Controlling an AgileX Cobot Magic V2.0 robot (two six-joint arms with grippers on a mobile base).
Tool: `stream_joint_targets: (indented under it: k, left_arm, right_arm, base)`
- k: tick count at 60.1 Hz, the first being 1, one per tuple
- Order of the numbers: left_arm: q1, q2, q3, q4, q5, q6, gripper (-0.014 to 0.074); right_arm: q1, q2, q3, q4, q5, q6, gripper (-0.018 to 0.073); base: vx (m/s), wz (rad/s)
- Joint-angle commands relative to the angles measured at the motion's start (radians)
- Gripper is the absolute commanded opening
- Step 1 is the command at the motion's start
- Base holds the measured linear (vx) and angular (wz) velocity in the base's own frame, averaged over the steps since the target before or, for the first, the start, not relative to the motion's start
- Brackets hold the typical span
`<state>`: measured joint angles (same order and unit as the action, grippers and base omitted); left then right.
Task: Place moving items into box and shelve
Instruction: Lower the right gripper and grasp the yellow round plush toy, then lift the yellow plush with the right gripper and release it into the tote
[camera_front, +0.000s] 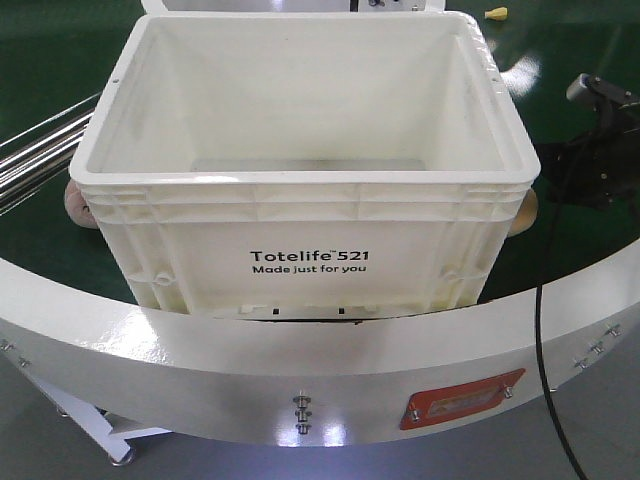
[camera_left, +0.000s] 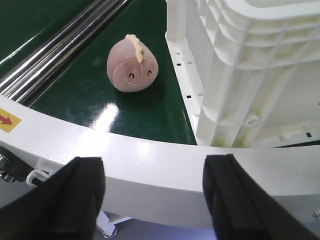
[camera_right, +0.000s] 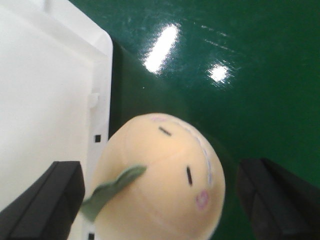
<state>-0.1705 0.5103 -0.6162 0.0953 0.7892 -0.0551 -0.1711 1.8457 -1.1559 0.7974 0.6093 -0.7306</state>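
The box (camera_front: 300, 230), a large white tote printed "Totelife 521", stands empty on the green belt. A brownish-pink moving item (camera_left: 132, 65) with a smiling face lies on the belt left of the box (camera_left: 240, 70), and shows as a sliver (camera_front: 75, 200) in the front view. My left gripper (camera_left: 155, 200) is open, high in front of the white rail, well short of that item. A pale peach moving item (camera_right: 165, 185) with a green leaf sits against the box's right wall (camera_right: 50, 100). My right gripper (camera_right: 160, 202) is open, its fingers straddling this item without touching it.
A curved white rail (camera_front: 300, 370) borders the belt's near edge. Steel rods (camera_front: 40, 140) run along the belt at the left. The right arm's black body (camera_front: 600, 150) hangs beside the box's right side. A small yellow object (camera_front: 495, 13) lies far back right.
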Motion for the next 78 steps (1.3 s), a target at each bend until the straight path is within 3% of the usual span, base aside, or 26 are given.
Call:
stream_joint_targets:
  k: [1, 9, 26, 44, 58, 65, 78]
  left_arm:
    - [-0.005, 0.012, -0.032, 0.005, -0.08, -0.002, 0.0522]
    - [-0.005, 0.012, -0.032, 0.006, -0.081, -0.002, 0.0522]
    - [-0.005, 0.012, -0.032, 0.006, -0.081, -0.002, 0.0522]
    - [-0.005, 0.012, -0.032, 0.006, -0.081, -0.001, 0.0522]
    - [-0.005, 0.012, -0.032, 0.006, -0.081, -0.001, 0.0522]
    - [-0.005, 0.012, -0.032, 0.006, -0.081, -0.001, 0.0522]
    - [-0.005, 0.012, -0.032, 0.006, -0.09, -0.001, 0.0521]
  right_arm:
    - [0.0, -0.012, -0.034, 0.069, 0.02, -0.051, 0.0636]
    - [0.005, 0.02, -0.034, 0.07, 0.038, -0.076, 0.0583]
    - [0.005, 0.001, -0.034, 0.058, 0.035, -0.077, 0.0328]
    - [0.005, -0.157, -0.137, -0.123, 0.031, -0.068, 0.0312]
    - [0.02, -0.326, -0.281, -0.139, 0.033, -0.068, 0.0312]
    - [0.072, -0.39, -0.323, -0.139, 0.028, -0.072, 0.0312]
    - [0.271, -0.423, -0.332, -0.112, 0.016, -0.076, 0.0312]
  base:
    - [0.0, 0.0]
    - [0.0, 0.0]
    - [0.0, 0.0]
    - [0.0, 0.0]
    - [0.0, 0.0]
    - [0.0, 0.0]
    - [0.0, 0.0]
